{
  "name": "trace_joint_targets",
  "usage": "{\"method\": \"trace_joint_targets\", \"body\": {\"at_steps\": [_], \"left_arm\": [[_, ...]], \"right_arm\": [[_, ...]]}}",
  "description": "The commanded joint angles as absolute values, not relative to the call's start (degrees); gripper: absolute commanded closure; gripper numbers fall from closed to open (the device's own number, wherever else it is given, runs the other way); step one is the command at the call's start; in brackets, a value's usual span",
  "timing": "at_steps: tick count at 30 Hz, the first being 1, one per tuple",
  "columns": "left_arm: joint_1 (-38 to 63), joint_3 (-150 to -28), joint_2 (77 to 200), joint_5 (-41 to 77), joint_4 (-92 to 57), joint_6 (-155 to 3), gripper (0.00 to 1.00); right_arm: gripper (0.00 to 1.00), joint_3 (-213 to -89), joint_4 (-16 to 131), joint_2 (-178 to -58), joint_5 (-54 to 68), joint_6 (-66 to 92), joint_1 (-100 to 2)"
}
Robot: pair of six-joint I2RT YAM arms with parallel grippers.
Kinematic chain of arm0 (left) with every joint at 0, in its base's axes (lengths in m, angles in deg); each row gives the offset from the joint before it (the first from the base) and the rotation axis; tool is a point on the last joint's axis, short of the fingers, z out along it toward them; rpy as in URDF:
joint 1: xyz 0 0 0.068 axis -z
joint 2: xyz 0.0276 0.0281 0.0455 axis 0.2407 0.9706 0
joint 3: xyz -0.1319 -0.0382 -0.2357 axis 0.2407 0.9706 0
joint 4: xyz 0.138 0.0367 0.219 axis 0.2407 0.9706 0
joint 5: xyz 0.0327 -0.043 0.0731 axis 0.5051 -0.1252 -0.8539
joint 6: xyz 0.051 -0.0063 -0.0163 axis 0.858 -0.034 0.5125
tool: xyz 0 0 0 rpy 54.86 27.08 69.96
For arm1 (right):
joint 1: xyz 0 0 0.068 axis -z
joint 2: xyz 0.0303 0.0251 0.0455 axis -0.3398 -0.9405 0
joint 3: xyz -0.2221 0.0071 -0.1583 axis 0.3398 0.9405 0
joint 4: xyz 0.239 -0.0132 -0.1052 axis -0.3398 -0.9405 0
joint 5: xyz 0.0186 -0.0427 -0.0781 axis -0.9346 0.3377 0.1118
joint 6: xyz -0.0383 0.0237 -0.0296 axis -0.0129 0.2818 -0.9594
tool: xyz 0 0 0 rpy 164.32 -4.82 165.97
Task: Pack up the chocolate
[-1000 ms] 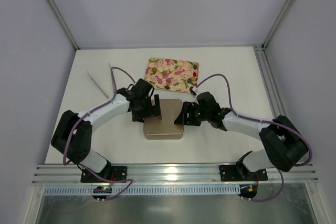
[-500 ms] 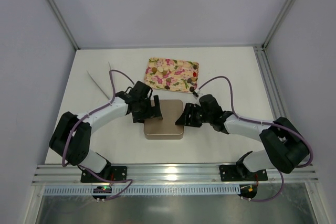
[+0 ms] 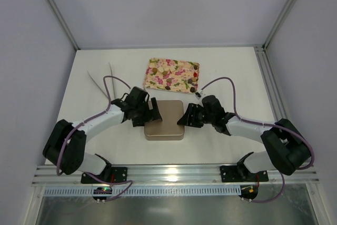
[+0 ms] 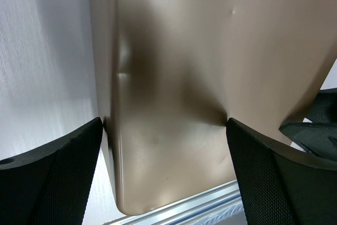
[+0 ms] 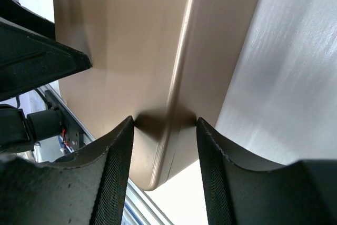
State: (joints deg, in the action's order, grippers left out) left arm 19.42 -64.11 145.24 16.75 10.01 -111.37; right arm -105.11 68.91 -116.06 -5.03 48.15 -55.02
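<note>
Brown and tan round chocolate pieces [image 3: 167, 86] too small to orient, on floral rectangular tray [image 3: 152, 62] upper centre, left gripper [image 3: 153, 110] clasping square brown box [image 3: 165, 122], right gripper [image 3: 185, 117] grip unclear

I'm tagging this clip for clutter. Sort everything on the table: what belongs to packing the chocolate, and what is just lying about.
Belongs: the chocolate pieces on the floral tray; the closed brown box; left gripper and right gripper, one at each side of the box.
Lying about: two thin white sticks at the far left.
</note>
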Motion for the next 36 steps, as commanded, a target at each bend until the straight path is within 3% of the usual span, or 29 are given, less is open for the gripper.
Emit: {"method": "trace_joint_targets", "body": {"at_steps": [1, 10, 19, 27, 36], "left_arm": [[21.0, -60.1, 144.9, 17.3, 13.3, -112.4, 0.07], [16.3, -68.1, 145.5, 15.0, 14.0, -107.2, 0.04], [10.2, -75.3, 149.8, 17.5, 11.7, -104.6, 0.04], [8.6, -74.9, 154.0, 18.0, 10.4, -105.1, 0.14], [8.5, -65.5, 153.3, 18.0, 4.2, -108.4, 0.32]], "right_arm": [[0.52, -104.6, 65.0, -117.2, -5.5, 45.5, -54.4], [0.38, -112.6, 60.1, -120.2, -7.6, 41.1, -52.7], [0.35, -118.7, 58.4, -123.5, -9.4, 40.4, -51.2], [0.35, -123.1, 58.4, -129.4, -11.1, 40.7, -49.4], [0.35, -127.2, 55.5, -135.1, -11.1, 40.2, -48.7]]}}
